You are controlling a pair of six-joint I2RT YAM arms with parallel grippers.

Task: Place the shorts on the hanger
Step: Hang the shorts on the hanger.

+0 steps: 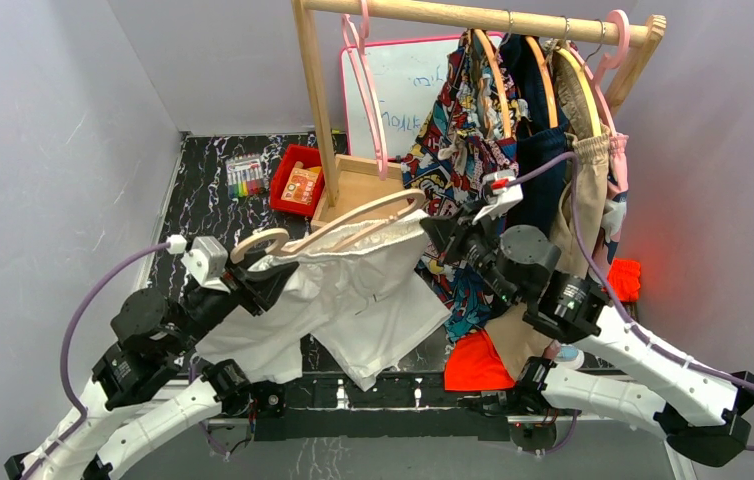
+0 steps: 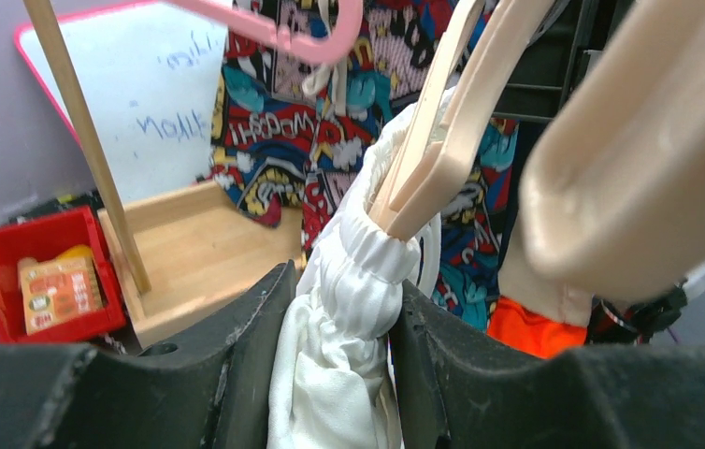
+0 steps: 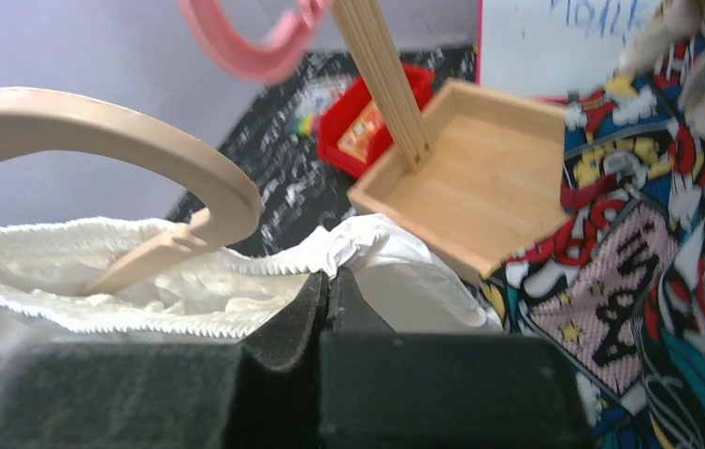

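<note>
Left tool (image 2: pixel 344 313) clamps the bunched waistband of the shorts (image 1: pixel 353 300), one end of the hanger (image 1: pixel 353 215) tucked into it just above the jaws. Right tool (image 3: pixel 327 281) is pinched shut on the waistband's other end. Shorts hang in the air over the tabletop (image 1: pixel 203 200) with the hanger along the waist; comic-print garment (image 1: pixel 453 130) hangs behind.

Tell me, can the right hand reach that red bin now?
Probably not: the right hand is pinching the shorts, and the hanger and rack post lie between it and the red bin.
</note>
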